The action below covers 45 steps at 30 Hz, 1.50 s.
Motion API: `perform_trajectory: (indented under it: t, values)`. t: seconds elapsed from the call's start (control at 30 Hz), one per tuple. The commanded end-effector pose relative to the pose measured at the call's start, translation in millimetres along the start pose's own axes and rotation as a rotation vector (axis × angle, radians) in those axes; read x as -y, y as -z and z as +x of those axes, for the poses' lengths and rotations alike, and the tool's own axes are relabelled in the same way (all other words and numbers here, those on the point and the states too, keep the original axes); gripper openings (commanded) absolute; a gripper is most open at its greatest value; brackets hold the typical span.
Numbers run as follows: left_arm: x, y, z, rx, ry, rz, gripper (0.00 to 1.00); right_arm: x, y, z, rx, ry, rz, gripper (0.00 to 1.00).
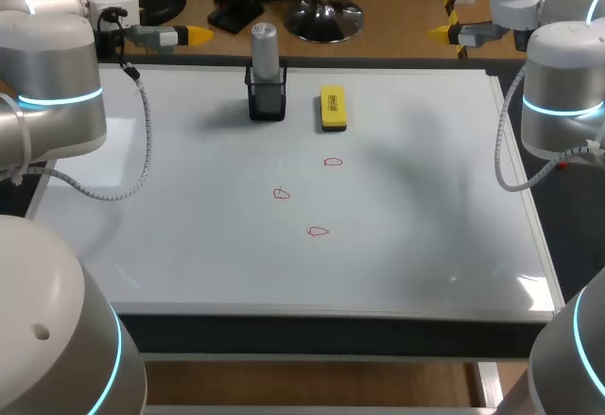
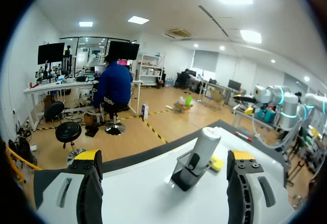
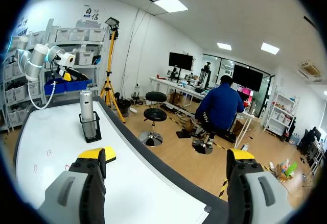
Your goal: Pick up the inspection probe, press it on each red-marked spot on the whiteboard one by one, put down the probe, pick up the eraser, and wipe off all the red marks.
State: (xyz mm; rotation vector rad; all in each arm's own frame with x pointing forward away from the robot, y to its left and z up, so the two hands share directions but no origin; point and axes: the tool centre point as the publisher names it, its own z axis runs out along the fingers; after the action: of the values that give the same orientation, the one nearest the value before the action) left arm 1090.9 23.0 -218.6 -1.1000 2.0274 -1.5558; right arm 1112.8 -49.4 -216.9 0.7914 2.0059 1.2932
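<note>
Probe (image 1: 264, 48) upright in holder (image 1: 267, 101) by whiteboard (image 1: 425, 245) far edge. Eraser (image 1: 333, 109) just right of probe. Red marks (image 1: 319, 232) nearer than probe, mid-board, well off every edge. Left gripper (image 2: 164, 156) and right gripper (image 3: 167, 155) both released, flanking probe, well apart from it.

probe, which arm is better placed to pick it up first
Left, probably. The probe stands in its black holder left of the whiteboard's middle, and in the left wrist view it lies ahead of the open left gripper. The right gripper is farther off, beyond the eraser.
</note>
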Motion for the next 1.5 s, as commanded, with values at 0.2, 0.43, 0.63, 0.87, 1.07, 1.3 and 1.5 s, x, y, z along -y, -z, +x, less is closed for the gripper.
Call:
perform_trajectory:
  t: [0.2,0.43,0.63,0.87,1.07,1.3,1.5]
  values:
    - [0.6,0.2,0.1,0.0,0.001,-0.003,1.0,0.3,-0.2,-0.7,-0.002,0.0,0.0,1.0]
    - [0.6,0.2,0.1,0.0,0.001,-0.003,1.0,0.3,-0.2,-0.7,-0.002,0.0,0.0,1.0]
    - [0.6,0.2,0.1,0.0,0.001,-0.003,1.0,0.3,-0.2,-0.7,-0.002,0.0,0.0,1.0]
    - [0.2,-2.2,3.2,-0.039,-0.021,0.005,1.0,0.3,-0.2,-0.7,-0.002,0.0,0.0,1.0]
    - [3.4,-14.9,9.8,-0.148,-0.097,0.006,1.0,0.3,-0.2,-0.7,-0.002,0.0,0.0,1.0]
    - [10.0,-31.3,22.6,-0.272,-0.174,0.002,1.0,0.3,-0.2,-0.7,-0.002,0.0,0.0,1.0]
    - [12.1,-43.0,38.6,-0.4,-0.227,0.009,1.0,0.3,-0.2,-0.7,-0.002,0.0,0.0,1.0]
